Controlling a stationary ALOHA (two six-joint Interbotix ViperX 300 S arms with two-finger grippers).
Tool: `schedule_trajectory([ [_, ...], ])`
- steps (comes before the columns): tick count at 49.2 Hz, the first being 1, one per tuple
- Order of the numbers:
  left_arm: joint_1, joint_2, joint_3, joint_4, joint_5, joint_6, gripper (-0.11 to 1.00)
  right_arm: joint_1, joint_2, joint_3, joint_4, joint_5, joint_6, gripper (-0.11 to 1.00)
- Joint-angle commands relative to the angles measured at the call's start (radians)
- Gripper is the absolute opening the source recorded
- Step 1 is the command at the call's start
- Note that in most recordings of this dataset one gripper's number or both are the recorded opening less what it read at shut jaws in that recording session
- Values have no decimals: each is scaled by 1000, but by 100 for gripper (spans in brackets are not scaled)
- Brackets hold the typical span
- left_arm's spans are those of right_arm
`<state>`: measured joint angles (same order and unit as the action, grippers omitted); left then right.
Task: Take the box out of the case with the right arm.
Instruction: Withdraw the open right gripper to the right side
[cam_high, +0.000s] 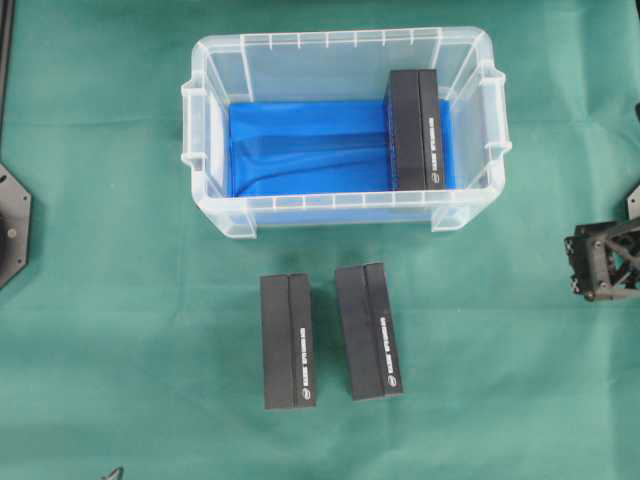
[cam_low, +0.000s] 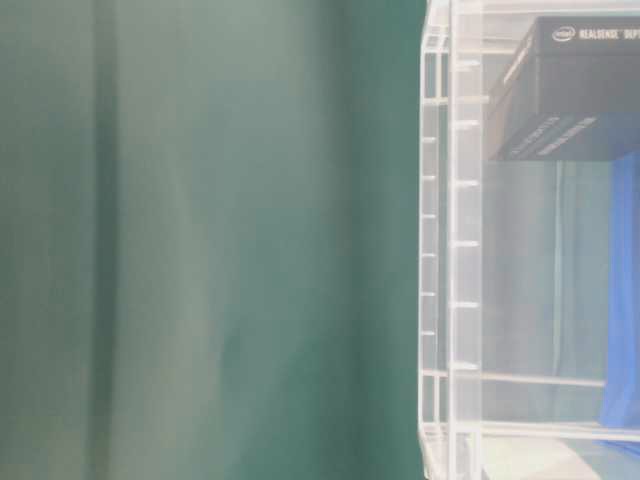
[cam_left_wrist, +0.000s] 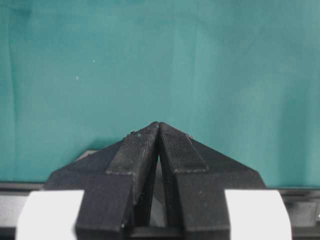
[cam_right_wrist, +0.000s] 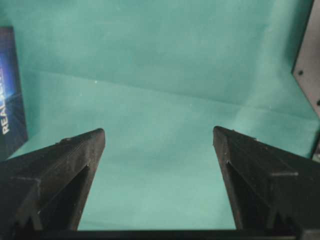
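Cloth (cam_high: 100, 330) of green covered your whole table, and the case (cam_high: 345, 40) sat on it as the biggest thing and your landmark, clear-walled with a blue lining. Your box (cam_high: 415, 130) lay inside the case against its right-hand end in the overhead view, flat on the lining, not yet lifted out. Two more black boxes (cam_high: 288, 340) (cam_high: 369, 331) lay on the cloth just outside the case's near long wall, side by side and slightly apart. Your right gripper (cam_right_wrist: 159, 137) waited well off the case's right end, well above bare cloth, fingers spread wide and empty. Your left gripper (cam_left_wrist: 159, 127) showed its tips pressed together, holding nothing, above plain cloth.
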<state>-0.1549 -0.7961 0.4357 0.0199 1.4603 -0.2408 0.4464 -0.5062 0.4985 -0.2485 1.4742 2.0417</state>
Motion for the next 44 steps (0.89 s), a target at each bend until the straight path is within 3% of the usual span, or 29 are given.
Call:
schedule_trajectory([
  [1,-3,3,-11,3,-6,-2,0,-26,-11,-8,-9,3,-18,89],
  [9,-3,3,-11,3,-6,-2,0,-124,-25,-2,-9,0,-129,89],
  [32,-3,2,-8,3,-6,0,0,-549,-44,0,18,-84,-558,89],
  [44,-3,-3,-8,3,-6,0,0,-684,-43,-2,41,-115,-690,89],
])
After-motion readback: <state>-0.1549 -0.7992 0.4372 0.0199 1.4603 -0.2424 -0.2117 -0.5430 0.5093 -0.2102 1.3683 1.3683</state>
